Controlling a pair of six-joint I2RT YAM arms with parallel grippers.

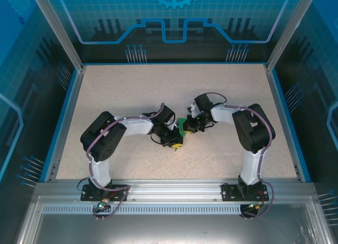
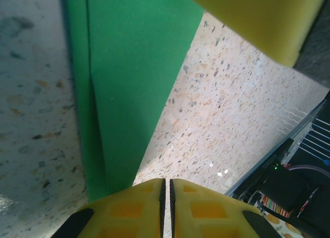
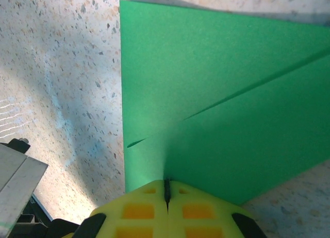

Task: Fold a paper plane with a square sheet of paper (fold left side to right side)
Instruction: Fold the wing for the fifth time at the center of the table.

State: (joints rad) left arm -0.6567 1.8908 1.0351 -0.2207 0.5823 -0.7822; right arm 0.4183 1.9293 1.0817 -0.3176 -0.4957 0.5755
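Pressing creases mid-fold, by the look of it. Top view: green paper (image 1: 184,130) lies flat on the tabletop (image 1: 132,91), a narrow creased shape, with the left pincer (image 1: 178,143) at its near tip and the right pincer (image 1: 189,126) at its right edge. Left wrist: jaws slightly open, sitting on the paper's narrow end; pinching or just pressing, can't tell. Right wrist: jaws shut, tips on the paper's edge beside a diagonal flap. Next, probably: one pincer pins, the other lifts the left side over rightwards, edges aligned.

2 arms, L (image 1: 105,143) & R (image 1: 253,135): black joints, white links, thin purple cables (image 1: 98,140) along each, black bases (image 1: 100,191). Fingers (image 2: 203,212) yellow w/ orange square recesses, black trim.
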